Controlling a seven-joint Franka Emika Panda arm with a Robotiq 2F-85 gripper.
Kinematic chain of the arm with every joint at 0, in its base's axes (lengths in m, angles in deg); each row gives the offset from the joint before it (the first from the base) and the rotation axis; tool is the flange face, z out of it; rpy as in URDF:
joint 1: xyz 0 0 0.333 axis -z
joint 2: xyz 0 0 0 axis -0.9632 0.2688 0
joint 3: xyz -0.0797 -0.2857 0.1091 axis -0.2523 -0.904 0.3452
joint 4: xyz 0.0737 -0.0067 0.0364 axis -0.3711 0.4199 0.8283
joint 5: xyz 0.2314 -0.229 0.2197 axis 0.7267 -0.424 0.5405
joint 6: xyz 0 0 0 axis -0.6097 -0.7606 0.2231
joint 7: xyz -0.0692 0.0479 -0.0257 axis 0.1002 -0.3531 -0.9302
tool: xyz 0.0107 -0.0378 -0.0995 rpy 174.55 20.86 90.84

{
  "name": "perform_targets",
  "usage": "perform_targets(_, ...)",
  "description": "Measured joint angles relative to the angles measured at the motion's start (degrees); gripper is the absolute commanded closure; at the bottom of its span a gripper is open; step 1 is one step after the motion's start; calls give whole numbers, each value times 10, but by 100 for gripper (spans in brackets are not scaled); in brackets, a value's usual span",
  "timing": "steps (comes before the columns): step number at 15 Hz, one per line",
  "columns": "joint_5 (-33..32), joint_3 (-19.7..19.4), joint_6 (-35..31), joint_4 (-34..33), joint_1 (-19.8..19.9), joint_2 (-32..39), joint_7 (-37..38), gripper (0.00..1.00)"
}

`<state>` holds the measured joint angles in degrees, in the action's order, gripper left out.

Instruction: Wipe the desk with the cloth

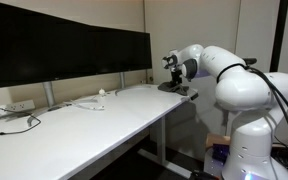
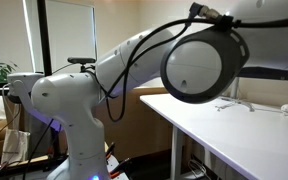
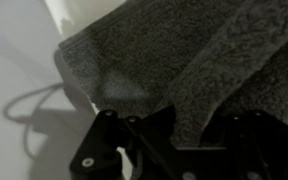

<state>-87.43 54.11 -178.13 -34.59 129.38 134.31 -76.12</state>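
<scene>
The dark grey cloth (image 3: 164, 60) fills most of the wrist view, rumpled into folds, with the white desk (image 3: 14, 60) showing at its left. My gripper (image 3: 191, 125) is shut on a fold of the cloth, which sits between the two black fingers. In an exterior view the gripper (image 1: 171, 72) points down at the far end of the desk (image 1: 94, 125), with the cloth (image 1: 174, 88) a dark patch on the desk under it. In an exterior view only a part of the desk (image 2: 249, 130) shows, and the arm hides gripper and cloth.
Wide dark monitors (image 1: 64, 45) stand along the back of the desk. A thin black cable (image 1: 19, 127), a power strip (image 1: 14, 107) and small white items (image 1: 89, 103) lie near the monitors. The robot's white base (image 2: 74, 120) stands beside the desk's end.
</scene>
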Motion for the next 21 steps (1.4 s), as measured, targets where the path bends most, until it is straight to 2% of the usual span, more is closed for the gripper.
perform_targets(9,-2,10,13,4,-151,-1,1,93)
perform_targets(21,-3,12,39,36,-301,-22,-24,93)
